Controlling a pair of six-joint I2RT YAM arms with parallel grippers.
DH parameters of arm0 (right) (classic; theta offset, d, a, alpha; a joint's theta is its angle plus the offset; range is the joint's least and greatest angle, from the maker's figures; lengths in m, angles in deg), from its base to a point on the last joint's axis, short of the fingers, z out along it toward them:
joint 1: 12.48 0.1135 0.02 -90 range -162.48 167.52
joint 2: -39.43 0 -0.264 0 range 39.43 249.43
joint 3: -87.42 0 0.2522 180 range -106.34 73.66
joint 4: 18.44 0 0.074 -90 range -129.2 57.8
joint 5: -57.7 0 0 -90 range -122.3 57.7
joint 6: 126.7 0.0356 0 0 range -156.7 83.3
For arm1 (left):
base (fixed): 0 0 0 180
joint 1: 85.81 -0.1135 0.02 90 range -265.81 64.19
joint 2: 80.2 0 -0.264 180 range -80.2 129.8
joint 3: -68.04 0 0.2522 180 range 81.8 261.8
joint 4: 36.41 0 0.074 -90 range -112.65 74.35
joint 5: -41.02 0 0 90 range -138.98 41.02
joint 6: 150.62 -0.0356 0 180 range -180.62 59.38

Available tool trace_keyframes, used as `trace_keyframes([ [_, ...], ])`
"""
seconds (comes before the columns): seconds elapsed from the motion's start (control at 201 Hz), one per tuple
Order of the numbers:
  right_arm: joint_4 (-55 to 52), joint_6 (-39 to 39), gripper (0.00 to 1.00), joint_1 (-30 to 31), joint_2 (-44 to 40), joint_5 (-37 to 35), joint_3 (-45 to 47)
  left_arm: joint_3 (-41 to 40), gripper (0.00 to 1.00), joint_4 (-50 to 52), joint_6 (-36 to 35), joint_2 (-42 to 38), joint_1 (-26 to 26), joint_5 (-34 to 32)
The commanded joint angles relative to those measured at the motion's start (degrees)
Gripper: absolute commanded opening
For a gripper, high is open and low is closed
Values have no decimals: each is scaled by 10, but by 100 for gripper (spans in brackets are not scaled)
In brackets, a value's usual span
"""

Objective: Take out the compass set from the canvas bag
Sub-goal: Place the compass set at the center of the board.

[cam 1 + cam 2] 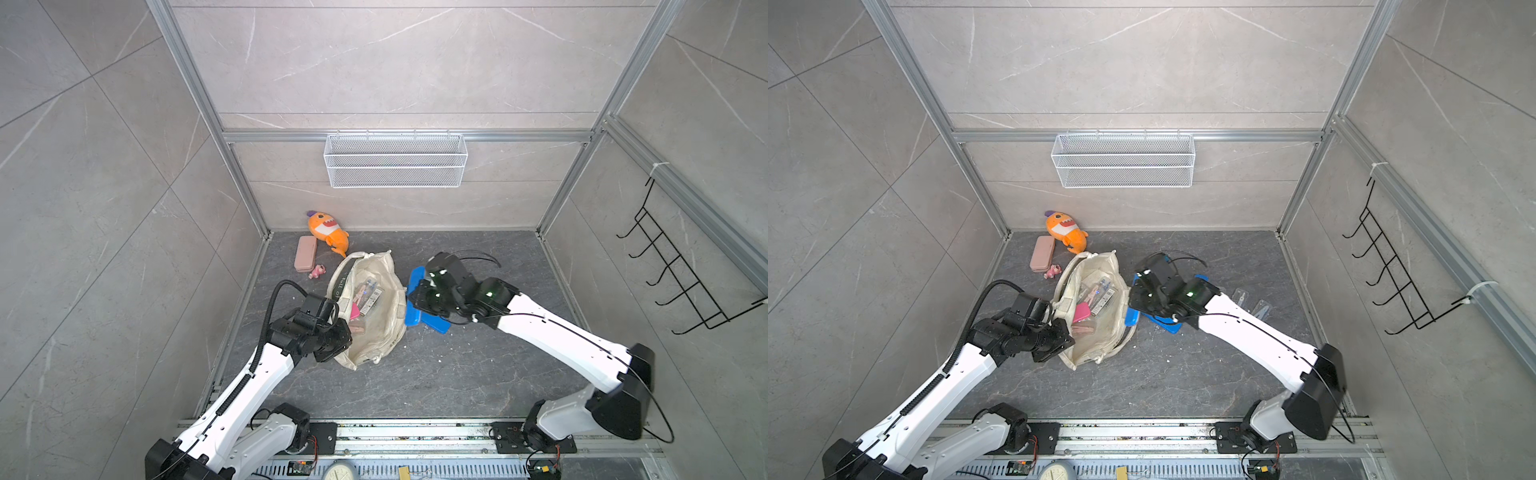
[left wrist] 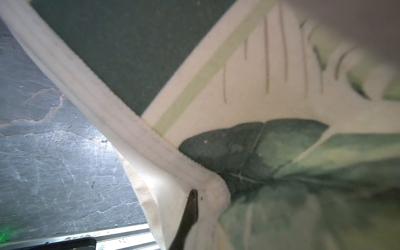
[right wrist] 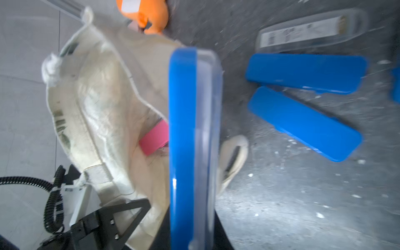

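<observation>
Compass set [image 3: 183, 129] in right pincer [image 1: 417, 297] runs near-to-far beside canvas bag [image 1: 390, 332].

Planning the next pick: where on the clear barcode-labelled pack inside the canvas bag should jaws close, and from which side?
Probably grip the clear pack across its narrow width near its far end, coming down through the open mouth of the canvas bag. It lies long and face up, and the pink case crowds its near end.
</observation>
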Motion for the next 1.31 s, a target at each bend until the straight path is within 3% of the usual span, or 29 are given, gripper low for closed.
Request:
trace_keyframes([
  [0.0,-33,-38,13,-47,-69,15,67,23,0,15,-3,2,1,0],
  [0.15,-32,-67,14,-130,-125,63,183,23,0,15,-3,1,1,0],
  [0.329,19,-93,13,-196,-104,120,285,24,0,21,-4,1,1,1],
  [0.808,92,-142,16,-226,-6,126,355,27,0,27,1,0,1,-6],
  [1.132,79,-138,32,-254,-41,121,381,24,0,26,2,-1,1,-6],
  [1.301,56,-138,33,-266,-57,119,378,24,0,25,0,-2,1,-4],
])
